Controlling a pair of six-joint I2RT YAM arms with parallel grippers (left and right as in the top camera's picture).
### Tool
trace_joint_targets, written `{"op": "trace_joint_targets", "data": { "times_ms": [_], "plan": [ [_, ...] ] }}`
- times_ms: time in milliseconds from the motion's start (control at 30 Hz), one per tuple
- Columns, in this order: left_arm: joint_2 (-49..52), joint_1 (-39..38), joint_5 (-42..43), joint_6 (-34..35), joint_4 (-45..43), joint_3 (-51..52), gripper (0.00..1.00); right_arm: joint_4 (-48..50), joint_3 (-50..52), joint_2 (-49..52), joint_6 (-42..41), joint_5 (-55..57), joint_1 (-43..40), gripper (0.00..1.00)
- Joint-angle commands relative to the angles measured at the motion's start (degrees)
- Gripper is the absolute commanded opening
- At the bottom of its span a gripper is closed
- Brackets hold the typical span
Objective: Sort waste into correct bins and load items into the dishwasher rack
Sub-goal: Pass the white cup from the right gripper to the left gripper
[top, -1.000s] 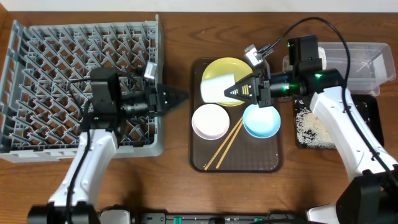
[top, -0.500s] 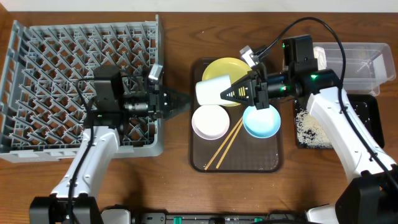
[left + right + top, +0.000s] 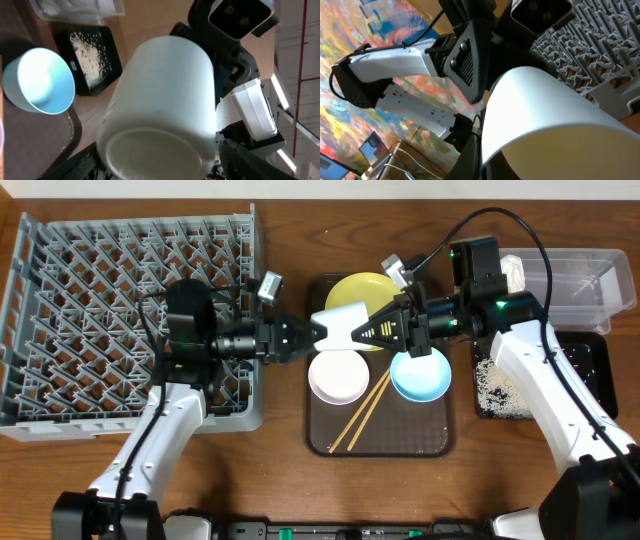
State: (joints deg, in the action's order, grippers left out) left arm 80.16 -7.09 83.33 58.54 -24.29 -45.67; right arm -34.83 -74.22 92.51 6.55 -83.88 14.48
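My right gripper [image 3: 385, 330] is shut on the rim of the small white cup [image 3: 338, 327] and holds it sideways in the air over the left edge of the brown tray. My left gripper [image 3: 308, 335] is open, with its fingers on either side of the cup's other end [image 3: 165, 100]. The cup fills the lower right of the right wrist view [image 3: 545, 115]. The yellow plate [image 3: 375, 288], white bowl [image 3: 338, 375], light blue bowl [image 3: 420, 375] and chopsticks [image 3: 362, 412] lie on the brown tray. The grey dishwasher rack [image 3: 80, 300] stands at the left. The snack wrapper is out of view.
The brown serving tray [image 3: 430, 442] sits mid-table. At the right, the clear tub [image 3: 580, 280] holds a white napkin [image 3: 515, 275]. Below it the black tray [image 3: 590, 370] holds rice-like crumbs [image 3: 500, 385].
My right gripper carried the cup slightly leftward. My left gripper moved right from the rack's edge until its fingers came around the cup.
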Motion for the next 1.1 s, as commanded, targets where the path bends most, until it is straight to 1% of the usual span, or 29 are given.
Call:
{"op": "trace_joint_targets", "data": {
  "times_ms": [0, 200, 433, 500, 567, 733, 833, 867, 933, 1033, 1067],
  "plan": [
    [-0.22, -1.73, -1.18, 1.4, -0.55, -0.66, 0.74, 0.85, -0.74, 0.2, 0.81, -1.99, 1.31, 0.01],
    [-0.2, -3.13, -2.03, 1.55, -0.87, -0.66, 0.73, 1.92, -0.74, 0.2, 0.81, -1.64, 3.02, 0.01],
    [-0.2, -3.1, -2.45, 1.57, -7.19, -0.63, 0.7, 1.81, -0.74, 0.2, 0.57, -1.66, 3.21, 0.01],
    [-0.2, -3.13, -2.97, 1.57, -7.3, -0.63, 0.69, 1.84, -0.74, 0.2, 0.57, -1.66, 3.21, 0.01],
    [-0.2, -3.13, -3.04, 1.55, -7.32, -0.63, 0.65, 1.86, -0.74, 0.2, 0.57, -1.66, 3.17, 0.01],
    [-0.15, -3.13, -3.04, 1.53, -7.32, -0.63, 0.64, 1.86, -0.74, 0.2, 0.59, -1.64, 3.19, 0.01],
    [-0.04, -3.13, -3.19, 1.18, -7.32, -0.59, 0.62, 1.84, -0.74, 0.2, 0.57, -1.64, 3.21, 0.01],
    [-0.04, -3.1, -3.26, 1.09, -7.32, -0.59, 0.62, 1.84, -0.74, 0.2, 0.57, -1.66, 3.21, 0.01],
    [-0.04, -3.13, -3.48, 0.22, -7.32, -0.59, 0.68, 1.84, -0.74, 0.2, 0.57, -1.66, 3.21, 0.01],
    [-0.04, -3.1, -3.54, -0.02, -7.37, -0.59, 0.69, 1.84, -0.74, 0.2, 0.37, -1.66, 3.21, 0.01],
    [-0.04, -3.02, -3.89, -0.02, -7.37, -0.59, 0.72, 1.84, -0.74, 0.2, 0.24, -1.66, 3.21, 0.01]
  ]
}}
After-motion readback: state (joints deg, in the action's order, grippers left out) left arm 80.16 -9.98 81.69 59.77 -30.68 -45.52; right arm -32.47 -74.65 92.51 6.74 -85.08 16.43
